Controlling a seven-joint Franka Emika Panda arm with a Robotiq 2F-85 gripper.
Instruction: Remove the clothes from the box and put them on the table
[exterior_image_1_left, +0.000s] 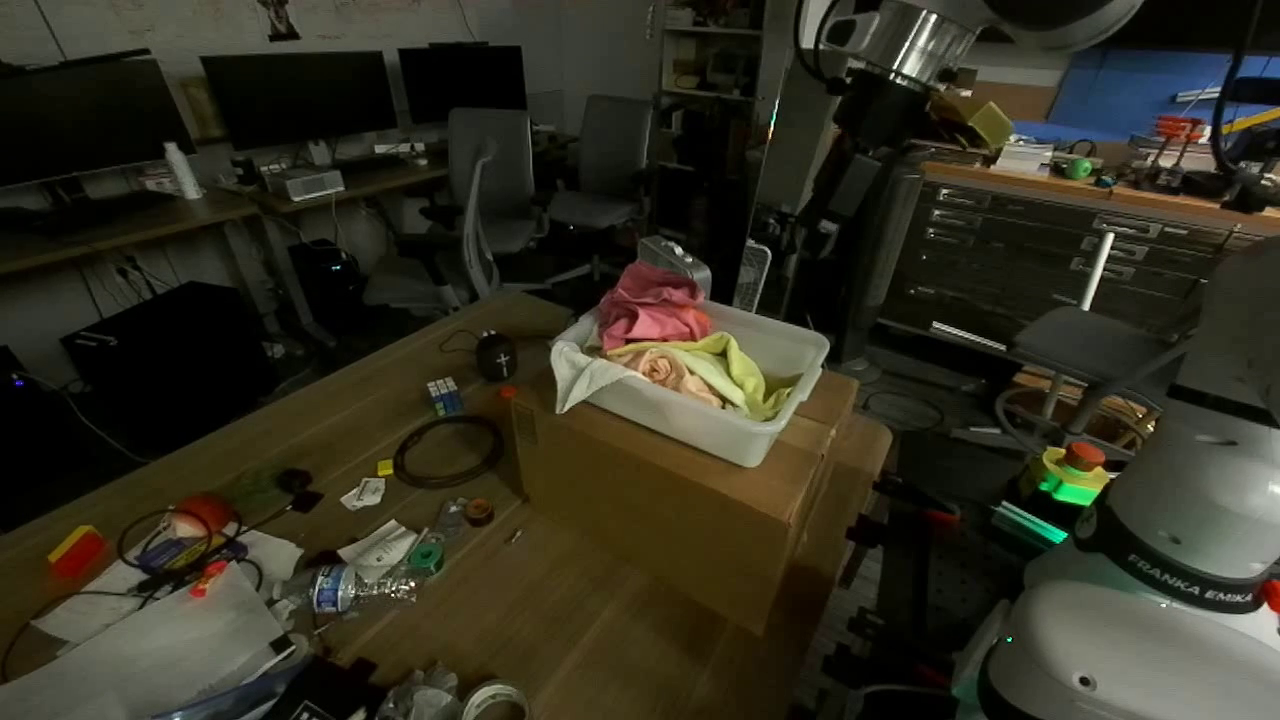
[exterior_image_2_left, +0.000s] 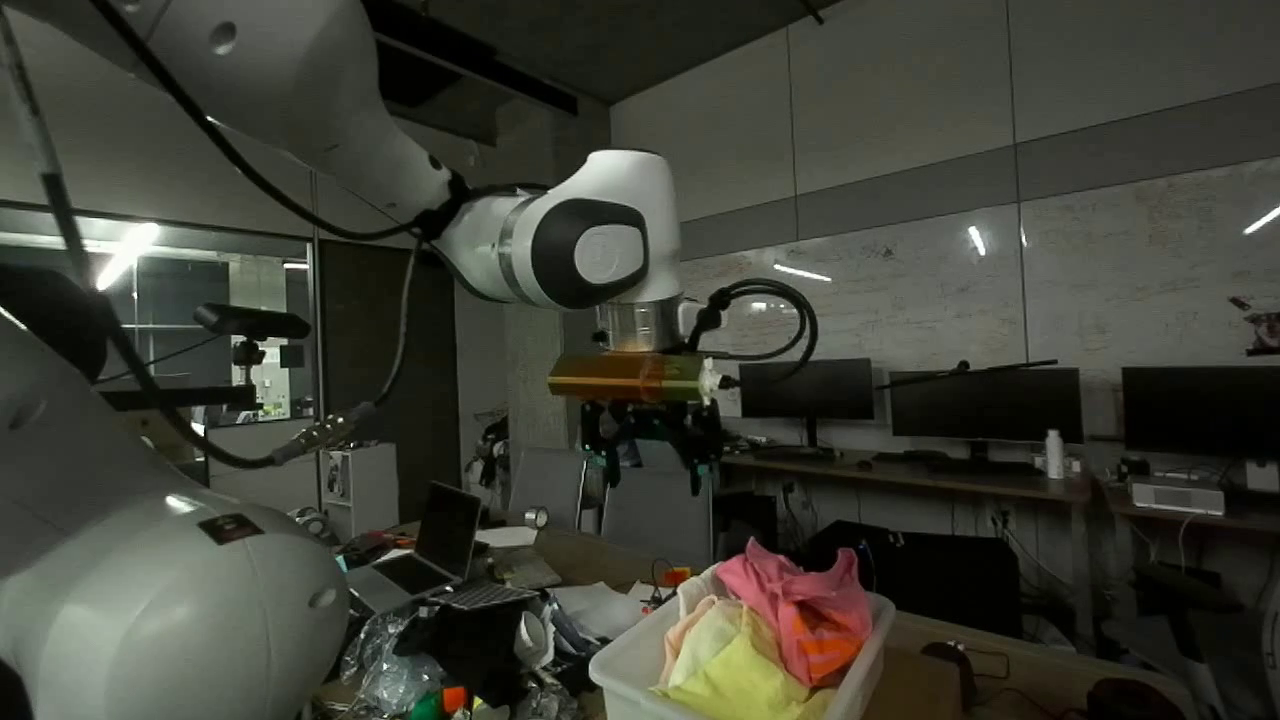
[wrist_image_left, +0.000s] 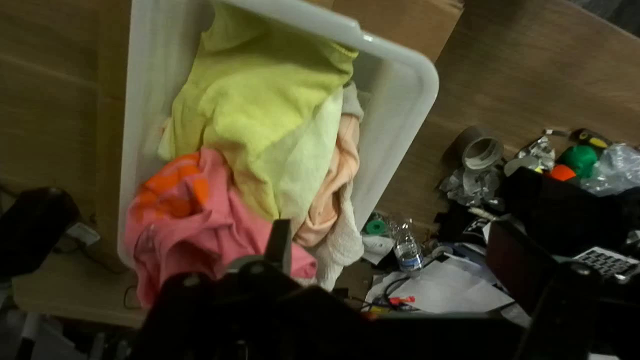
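Bottom of the white bin (exterior_image_2_left: 635, 655) out of frame in an exterior view

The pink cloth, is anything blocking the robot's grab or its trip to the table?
Nothing visible stands between the black gripper and the pink cloth. The side of the white plastic tub blocks a sideways path to the wooden table.

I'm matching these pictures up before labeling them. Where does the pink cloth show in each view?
In an exterior view: the pink cloth is near the picture's middle, slightly above center.
In an exterior view: the pink cloth is low, right of center.
In the wrist view: the pink cloth is left of center, mostly below mid-height, its lower part partly hidden.
Shared landmark: the white bin holding it.
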